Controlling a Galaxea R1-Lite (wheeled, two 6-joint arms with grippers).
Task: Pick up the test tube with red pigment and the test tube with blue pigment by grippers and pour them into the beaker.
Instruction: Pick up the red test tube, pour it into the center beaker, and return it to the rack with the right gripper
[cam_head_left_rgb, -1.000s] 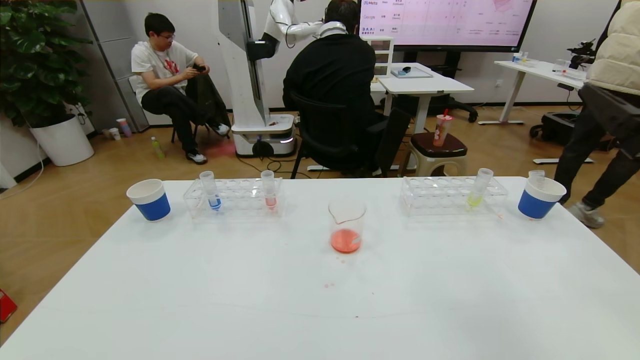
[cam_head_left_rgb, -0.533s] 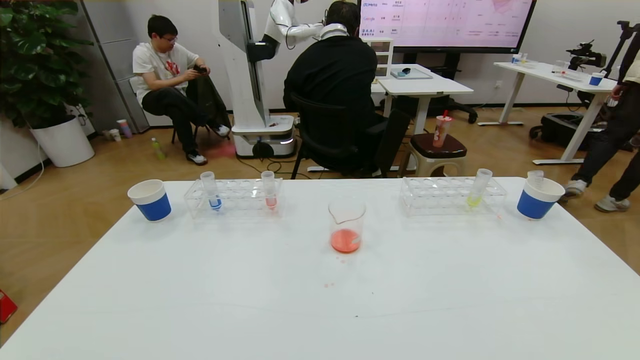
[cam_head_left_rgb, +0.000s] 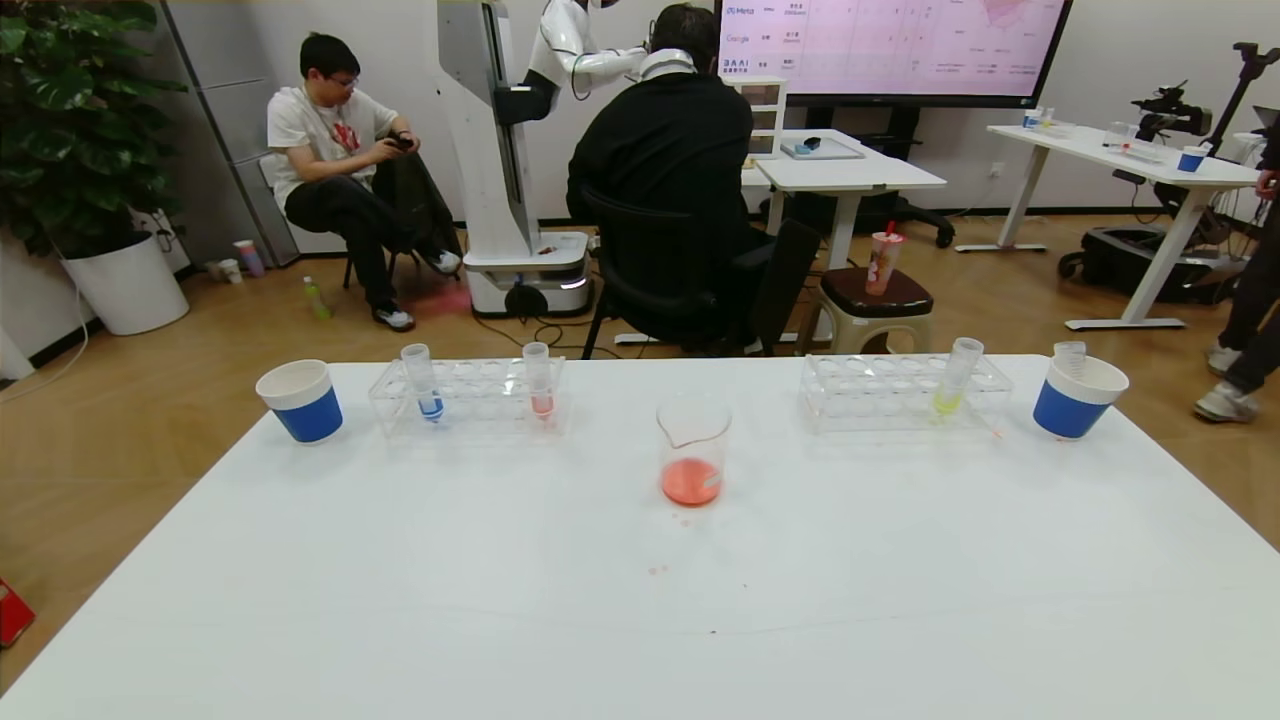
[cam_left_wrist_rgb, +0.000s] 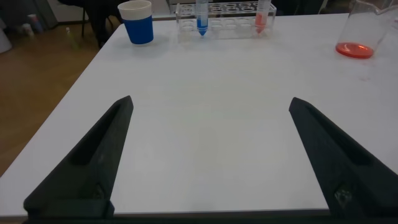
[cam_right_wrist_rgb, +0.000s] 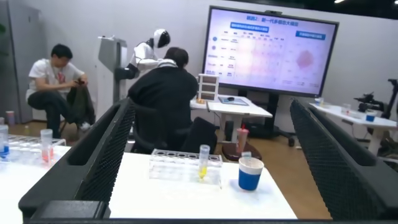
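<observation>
While both black two-fingered end effectors, left (cam_left_wrist_rgb: 208, 155) and right (cam_right_wrist_rgb: 208, 155), hang spread and empty, the slim clear blue-liquid tube (cam_left_wrist_rgb: 202, 15) and orange-red-liquid tube (cam_left_wrist_rgb: 262, 15) stand racked far ahead of the left one, near the small clear glass beaker (cam_left_wrist_rgb: 362, 31)

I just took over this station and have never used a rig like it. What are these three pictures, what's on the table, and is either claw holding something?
The wide picture comes from the robot's head, looking down at the white table. The other two come from wrist cameras; the dark wedges are each claw's fingers. The left gripper and the right gripper are both open and hold nothing. On the table: a beaker with red liquid, a rack holding the blue tube and a red tube, a second rack with a yellow-green tube, and two paper cups.
</observation>
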